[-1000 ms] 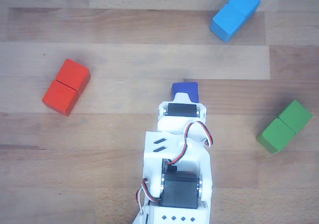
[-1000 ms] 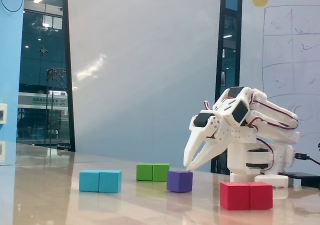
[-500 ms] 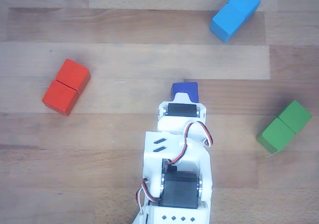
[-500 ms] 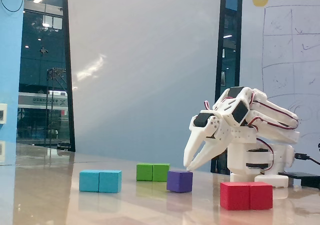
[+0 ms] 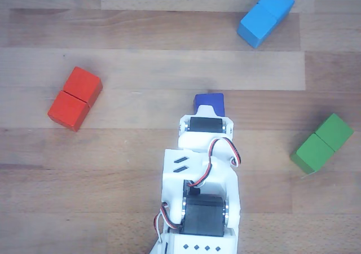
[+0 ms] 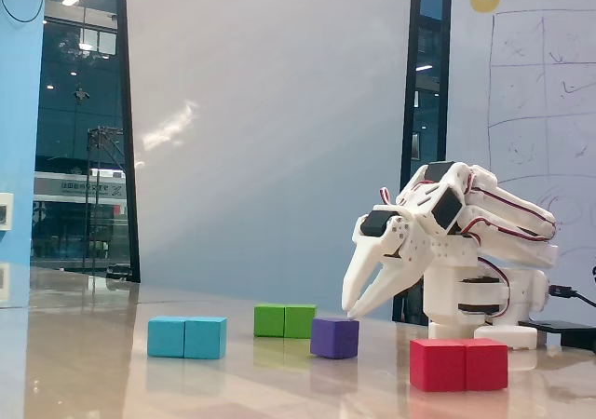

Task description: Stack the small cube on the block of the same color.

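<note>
The small dark-blue cube [image 5: 209, 101] lies on the wooden table, its near side hidden under my wrist; in the fixed view [image 6: 335, 337] it rests flat on the table. My gripper [image 6: 352, 311] points down at the cube's top edge on the arm's side. Its fingers [image 6: 354, 275] are shut and hold nothing. In the other view the fingers are hidden under the white wrist. The sky-blue double block [image 5: 265, 15] lies far off at the upper right, and at the left in the fixed view [image 6: 186, 337].
A red double block [image 5: 75, 98] lies at the left and a green double block [image 5: 322, 143] at the right of the other view. In the fixed view the red block [image 6: 459, 363] is nearest the camera and the green block [image 6: 285, 320] is behind the cube.
</note>
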